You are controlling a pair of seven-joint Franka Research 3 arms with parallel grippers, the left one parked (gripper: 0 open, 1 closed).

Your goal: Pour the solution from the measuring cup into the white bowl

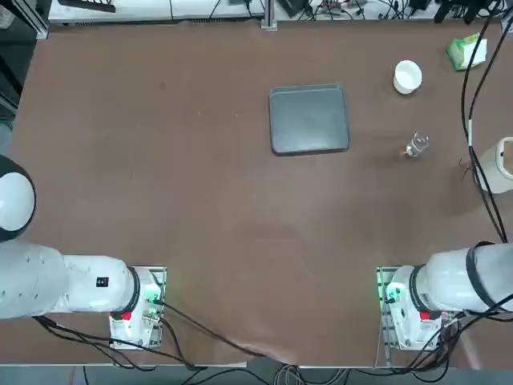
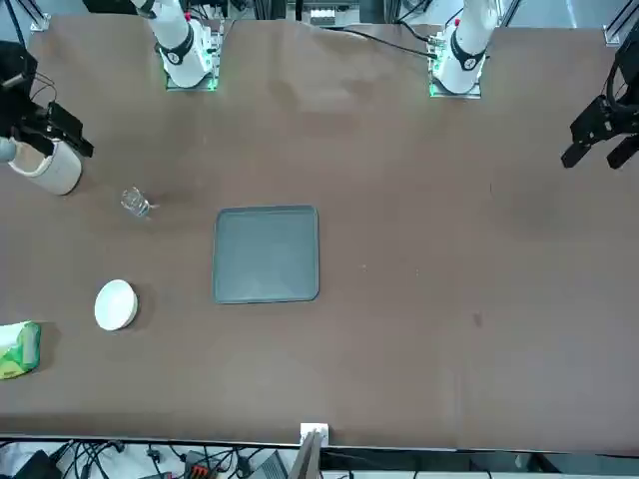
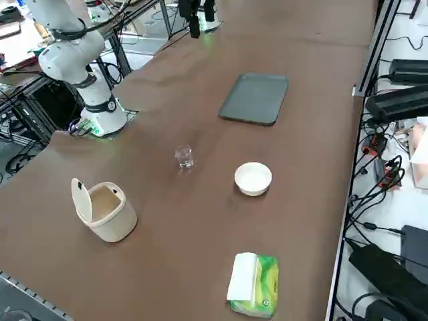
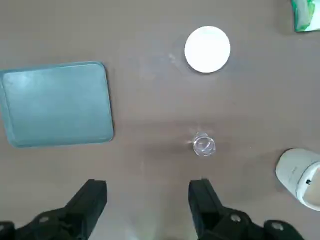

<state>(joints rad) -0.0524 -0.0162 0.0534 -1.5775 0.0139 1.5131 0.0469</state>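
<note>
Two fingers of the right end effector (image 4: 147,200) are standing wide apart and gripping nothing, hanging above the brown surface (image 1: 160,176) short of the cup (image 4: 203,144). The cup is sitting upright between the bowl (image 4: 207,49) and a small lidded bin (image 4: 299,176), apart from both, with a grey tray (image 4: 55,102) off to one side. The step in hand looks to be the reach. Doing it well probably means shifting sideways until the cup is sitting centred between the fingers, then descending and closing gently on the glass so it is not tipping. Whether the cup is holding any solution is hard to make out. In the front view the end effector (image 2: 45,125) is partly cut off at the edge.
</note>
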